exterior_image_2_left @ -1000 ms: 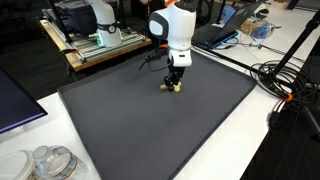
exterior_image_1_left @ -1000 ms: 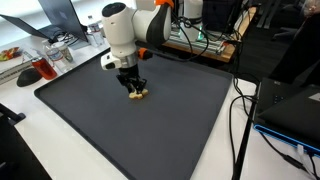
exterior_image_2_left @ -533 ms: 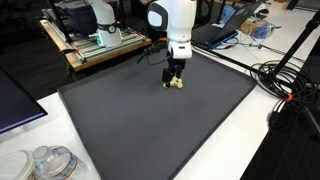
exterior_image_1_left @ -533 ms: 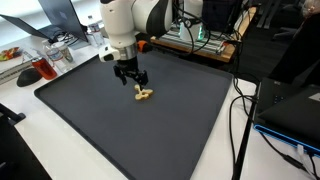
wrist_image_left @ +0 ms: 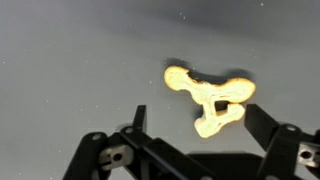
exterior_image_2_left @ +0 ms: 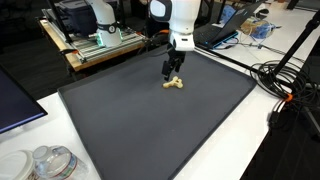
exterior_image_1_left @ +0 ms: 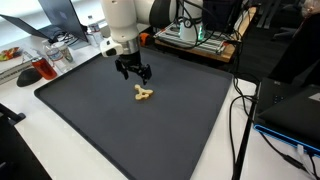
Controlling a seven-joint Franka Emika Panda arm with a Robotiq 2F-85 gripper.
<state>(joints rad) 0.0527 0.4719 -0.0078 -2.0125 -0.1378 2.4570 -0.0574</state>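
A dark grey mat point(exterior_image_1_left: 150, 130) covers most of the white table point(exterior_image_1_left: 40, 150), with cables and lab gear crowding its far and side edges. Over the mat's far part stands the white arm point(exterior_image_1_left: 125, 20), its wrist pointing straight down.

The gripper point(exterior_image_1_left: 133, 76) hangs in the air with its jaws spread wide and nothing between them. Both exterior views show a clear gap under the fingertips. In the wrist view the two dark fingers point(wrist_image_left: 138, 125) frame the bottom of the picture, well apart.

The small yellow piece point(exterior_image_1_left: 142, 95) – a flat, lobed shape with rounded ends – lies on the mat by itself, just below the gripper and a little off to one side, touching neither finger. The wrist view shows it whole point(wrist_image_left: 210, 100), lying closer to one finger than the other.

Judging by this, the step in hand is the let-go: the piece is down and the fingers are clear of it. A fresh grasp would call for centring over the piece, then descending with the jaws straddling its narrow waist – not its spread lobes.
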